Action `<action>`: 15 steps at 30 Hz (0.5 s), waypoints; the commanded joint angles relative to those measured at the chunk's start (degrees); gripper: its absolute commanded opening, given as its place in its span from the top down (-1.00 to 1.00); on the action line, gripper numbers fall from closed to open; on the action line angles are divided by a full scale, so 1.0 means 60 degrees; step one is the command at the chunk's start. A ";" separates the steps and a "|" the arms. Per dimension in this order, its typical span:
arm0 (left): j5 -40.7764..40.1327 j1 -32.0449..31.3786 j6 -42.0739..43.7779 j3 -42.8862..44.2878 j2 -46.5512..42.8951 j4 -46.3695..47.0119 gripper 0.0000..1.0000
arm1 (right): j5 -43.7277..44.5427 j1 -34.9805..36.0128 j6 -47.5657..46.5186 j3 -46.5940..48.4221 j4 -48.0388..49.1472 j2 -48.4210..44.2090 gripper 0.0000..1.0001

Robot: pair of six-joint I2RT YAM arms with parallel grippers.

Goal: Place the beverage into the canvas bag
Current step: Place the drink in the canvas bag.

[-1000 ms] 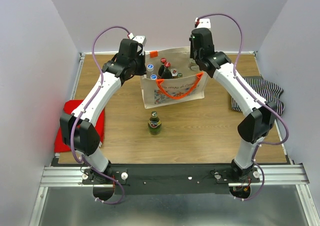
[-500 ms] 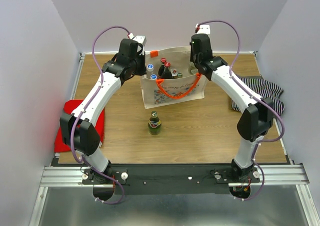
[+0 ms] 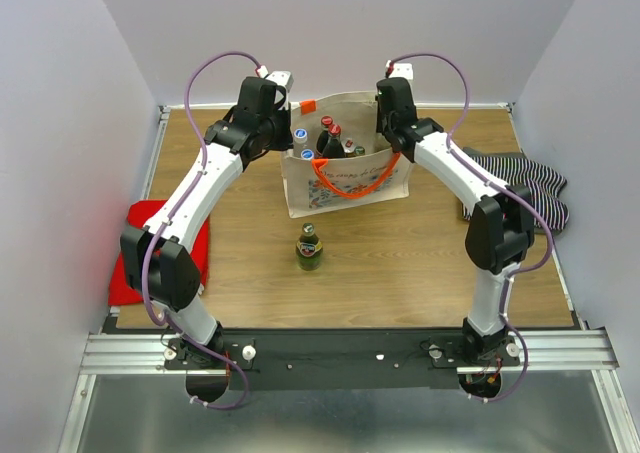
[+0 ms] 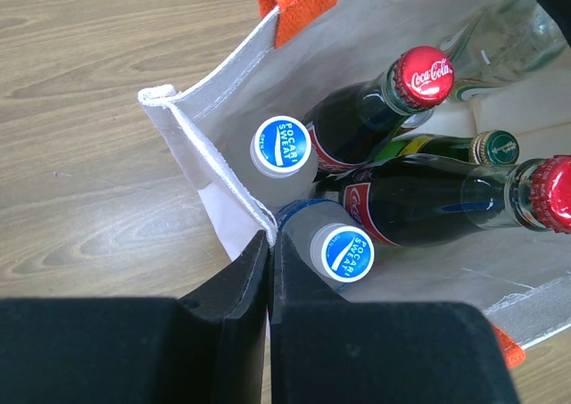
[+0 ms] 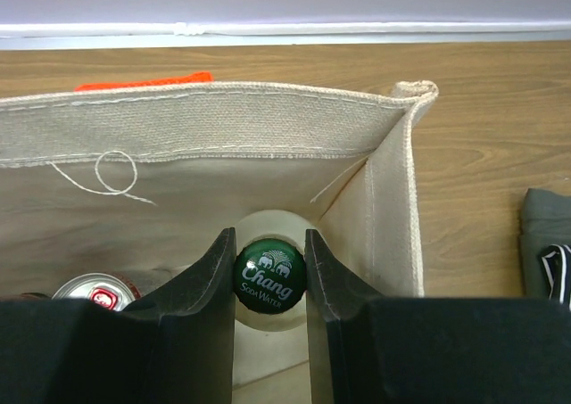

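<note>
a red cloth (image 3: 130, 258) lies at the 9 o'clock edge of the surface (image 3: 400, 263). the left pincer (image 4: 271, 243) is nearly closed, pinching the rim of the canvas bag (image 3: 345, 188) on the bag's 9 o'clock side, which keeps the mouth open. the bag stands upright toward 12 o'clock on the surface. its 9 o'clock half is packed with two pocari sweat bottles (image 4: 278, 145), two cola bottles (image 4: 419, 70) and a green-glass bottle (image 4: 428, 145) lying between them.

the right pincer (image 5: 268, 239) is down in the bag's 3 o'clock corner at a middling width. its fingers flank the cap of a chang bottle (image 5: 269, 275) and seem to grip it. this beverage looks to be inside the bag already; what is left, as i judge it, is to let go and lift clear. a loose bottle (image 3: 309, 247) stands outside on the surface at 6 o'clock of the bag, well apart from both pincers. if it counts too, it is not yet packed. a striped cloth (image 3: 530, 188) lies at the 3 o'clock edge.

from above, the wrists hide both pincers' tips. the chang bottle's body is hidden below its cap, so i cannot tell whether its base rests on the bag's floor. the loose bottle's label is too small to read.
</note>
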 commanded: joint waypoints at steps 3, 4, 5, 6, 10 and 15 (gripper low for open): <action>-0.0202 0.0085 0.0127 0.0158 0.0118 -0.0252 0.74 | 0.0425 -0.0287 -0.0004 -0.0019 0.0925 0.0045 0.99; -0.0202 0.0085 0.0142 0.0144 0.0133 -0.0237 0.74 | 0.0440 -0.0287 0.0025 -0.0034 0.0867 0.0089 0.99; -0.0202 0.0085 0.0142 0.0143 0.0133 -0.0222 0.74 | 0.0454 -0.0287 0.0040 -0.0049 0.0837 0.0118 0.99; -0.0187 0.0085 0.0128 0.0129 0.0133 -0.0222 0.74 | 0.0440 -0.0301 0.0069 -0.0049 0.0808 0.0148 0.99; -0.0216 0.0085 0.0142 0.0099 0.0118 -0.0222 0.70 | 0.0440 -0.0301 0.0215 -0.0064 0.0574 0.0250 0.99; -0.0216 0.0071 0.0128 0.0026 0.0089 -0.0193 0.64 | 0.0455 -0.0301 0.0348 -0.0020 0.0295 0.0440 0.99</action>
